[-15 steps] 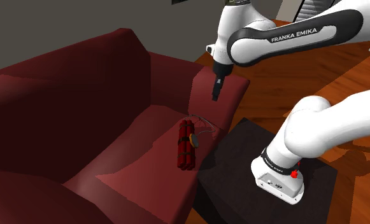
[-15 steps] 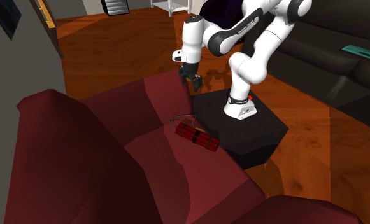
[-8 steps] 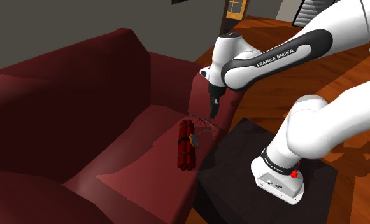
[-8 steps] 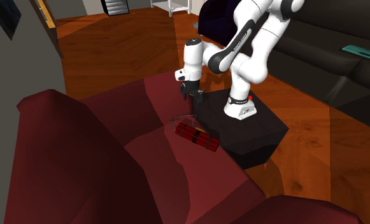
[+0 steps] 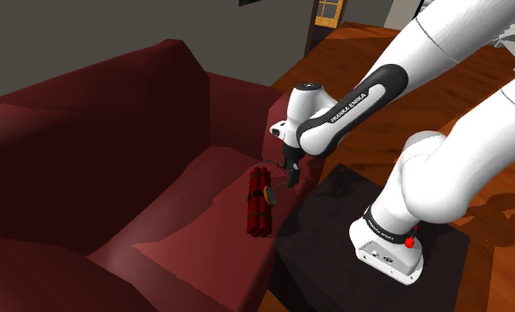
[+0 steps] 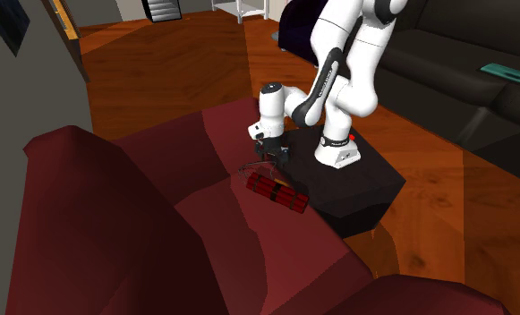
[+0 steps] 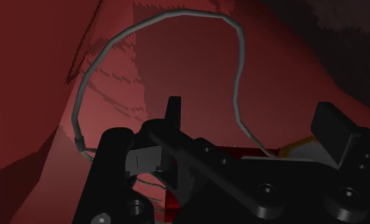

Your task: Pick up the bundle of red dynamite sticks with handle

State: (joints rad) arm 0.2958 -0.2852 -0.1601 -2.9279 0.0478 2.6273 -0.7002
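I have the gripper low over the seat of the dark red sofa, at the wire handle end of the red dynamite bundle. The bundle lies flat on the seat cushion near the armrest, just beside the black stand. In the wrist view the fingers are spread apart and clasp nothing. The handle loop arches just past them.
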